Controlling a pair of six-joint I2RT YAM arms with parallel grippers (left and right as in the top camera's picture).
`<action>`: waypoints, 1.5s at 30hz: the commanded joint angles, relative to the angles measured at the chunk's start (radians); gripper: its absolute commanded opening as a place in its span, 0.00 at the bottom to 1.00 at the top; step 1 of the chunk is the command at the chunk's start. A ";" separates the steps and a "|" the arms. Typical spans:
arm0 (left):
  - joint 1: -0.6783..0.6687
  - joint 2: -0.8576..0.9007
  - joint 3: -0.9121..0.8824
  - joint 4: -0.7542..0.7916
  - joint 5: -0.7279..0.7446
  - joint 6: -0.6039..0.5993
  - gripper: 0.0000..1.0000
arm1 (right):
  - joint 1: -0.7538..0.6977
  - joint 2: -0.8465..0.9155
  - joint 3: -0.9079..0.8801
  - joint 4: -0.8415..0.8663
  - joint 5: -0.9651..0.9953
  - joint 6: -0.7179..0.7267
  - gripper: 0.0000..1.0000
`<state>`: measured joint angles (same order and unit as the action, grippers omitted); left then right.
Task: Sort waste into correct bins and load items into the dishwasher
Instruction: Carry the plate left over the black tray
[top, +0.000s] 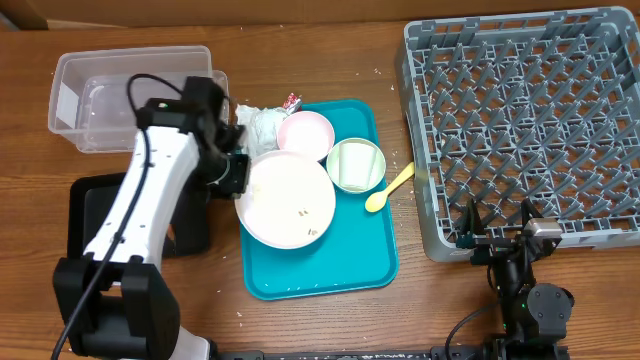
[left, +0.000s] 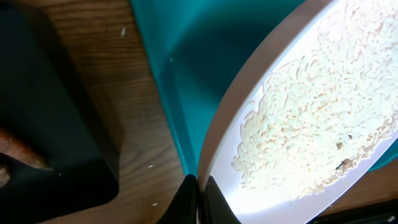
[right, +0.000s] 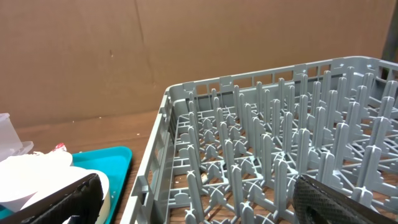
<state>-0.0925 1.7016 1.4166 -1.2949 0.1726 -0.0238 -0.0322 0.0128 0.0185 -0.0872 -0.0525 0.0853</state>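
Overhead, left hand (top: 239, 172): clamped on the left rim of the big white plate (top: 290, 200), which sits partly over the teal tray (top: 330, 260).
Overhead, right hand (top: 497, 228): fingers apart, empty, beside the rack (top: 520, 120).
Left wrist only: loose rice (left: 311, 112) thick across the plate, hardly readable from above; carrot (left: 18, 149) in the black tray (left: 62, 93).
Handling: stiff, slick, likely breakable; rim pinch, slow tilt.
Right wrist: rack pegs bare.

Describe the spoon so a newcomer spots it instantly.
Find the teal tray mid-table. At its right edge, just right of the green cup, lies the spoon, handle angled toward the grey rack. It is the only yellow, slender thing there; its neighbours are round.
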 joint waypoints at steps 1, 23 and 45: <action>0.071 -0.029 0.024 -0.014 0.065 -0.010 0.04 | -0.001 -0.010 -0.010 0.007 -0.002 -0.004 1.00; 0.543 -0.140 0.027 -0.101 0.103 -0.051 0.04 | -0.001 -0.010 -0.010 0.007 -0.002 -0.004 1.00; 0.821 -0.140 0.027 -0.130 -0.136 -0.156 0.04 | -0.001 -0.010 -0.010 0.007 -0.002 -0.004 1.00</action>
<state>0.7193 1.5860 1.4204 -1.4220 0.0776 -0.1440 -0.0322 0.0128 0.0185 -0.0872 -0.0528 0.0849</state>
